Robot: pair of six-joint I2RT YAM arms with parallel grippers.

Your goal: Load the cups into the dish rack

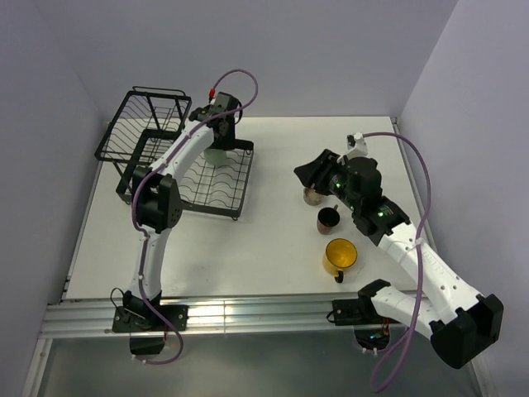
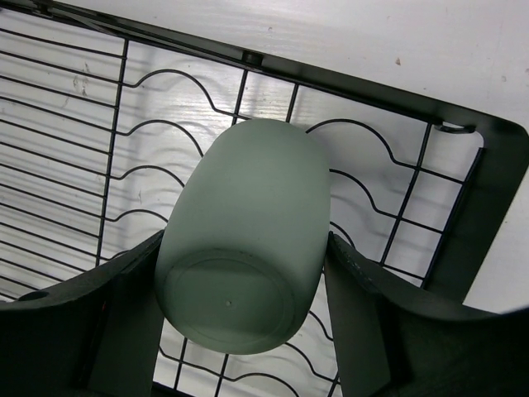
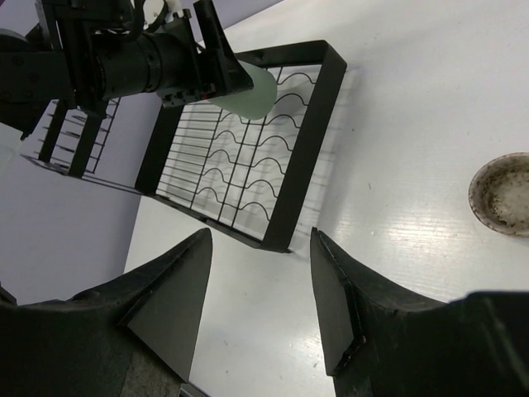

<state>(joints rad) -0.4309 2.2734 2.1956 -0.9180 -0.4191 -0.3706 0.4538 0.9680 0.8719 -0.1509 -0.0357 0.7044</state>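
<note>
Grasping the green cup [image 2: 248, 198] in the left hand [image 2: 240, 273], fingers [image 2: 107, 322] pressing on either side near its base. Holding it inverted, base facing back toward the wrist, mouth and long axis pointing down and away at the rack [image 2: 496, 207]. Hanging it over the flat tray's wavy slots, close to the tray's far edge and by a corner; not managing to tell from these views whether the rim is touching the wires. Judging the coming move as a short drop along that axis and then a release, so watching for the mouth settling between wires rather than on a crest. Holding the right hand [image 3: 260, 248] partly open and gripping nothing, hovering over bare counter [image 3: 430, 99] well apart from the rack. Seeing the beige cup [image 3: 500, 194] upright just beside that hand, with the brown mug [image 1: 328, 218] and yellow mug [image 1: 340, 256] standing nearer the bases, all three on the right arm's side, none in the rack yet.
</note>
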